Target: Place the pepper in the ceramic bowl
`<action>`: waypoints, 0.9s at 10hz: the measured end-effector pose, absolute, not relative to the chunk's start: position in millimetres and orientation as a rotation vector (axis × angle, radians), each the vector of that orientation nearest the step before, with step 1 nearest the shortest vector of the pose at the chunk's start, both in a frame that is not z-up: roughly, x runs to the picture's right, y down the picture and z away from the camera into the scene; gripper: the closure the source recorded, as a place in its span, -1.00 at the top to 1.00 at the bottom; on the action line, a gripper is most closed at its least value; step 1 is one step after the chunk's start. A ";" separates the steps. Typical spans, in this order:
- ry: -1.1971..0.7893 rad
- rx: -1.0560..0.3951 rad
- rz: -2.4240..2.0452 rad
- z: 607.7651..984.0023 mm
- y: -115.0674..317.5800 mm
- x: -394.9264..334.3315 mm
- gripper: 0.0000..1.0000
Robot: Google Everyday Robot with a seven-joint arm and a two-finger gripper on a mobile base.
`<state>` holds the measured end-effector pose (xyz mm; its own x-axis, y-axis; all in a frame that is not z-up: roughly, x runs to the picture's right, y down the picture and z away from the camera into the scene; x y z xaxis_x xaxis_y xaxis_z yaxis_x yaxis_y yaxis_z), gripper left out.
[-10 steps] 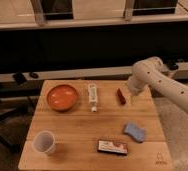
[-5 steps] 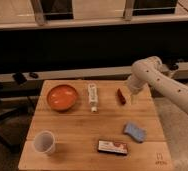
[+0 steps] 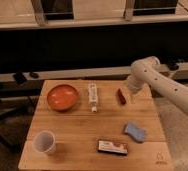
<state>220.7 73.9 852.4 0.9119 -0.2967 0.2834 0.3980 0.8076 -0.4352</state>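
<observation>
- OK, gripper [image 3: 129, 96] hovers well above the far right part of the table [image 3: 82, 127], fingers spread, nothing between them.
- Pepper [image 3: 121, 95] lies flat on the wood below the fingers, on their bowl side. They don't touch it.
- Its long axis runs roughly from far edge to near edge, a little slanted. I can't tell which end is the stem.
- Risk 1: you close off-centre, because the pepper looks to be off to one side below the fingers rather than straight under them. One finger would shove it, and it would skid or spin toward the tube [image 3: 93, 96].
- Risk 2: you close along the long axis instead of across it. It's slim, so it would likely squirt out. Square the jaws across it first.
- Risk 3: you drop too far and the tips jam on the wood.
- Bowl [image 3: 63, 96] is well beyond the pepper from the fingers, with the tube between. Carry low and you clip the tube, so lift clear before you cross.
- Sponge [image 3: 135, 131], cup [image 3: 44, 142] and packet [image 3: 112, 146] sit nearer the front edge than the fingers, off that path.
</observation>
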 end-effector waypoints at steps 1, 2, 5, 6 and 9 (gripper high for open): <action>-0.206 -0.514 -0.382 856.9 74.2 221.2 0.60; -0.207 -0.516 -0.392 860.0 73.7 220.2 0.60; -0.204 -0.522 -0.413 869.5 74.0 222.1 0.60; -0.205 -0.525 -0.420 873.3 74.8 222.1 0.60; -0.211 -0.531 -0.440 884.6 76.6 220.8 0.60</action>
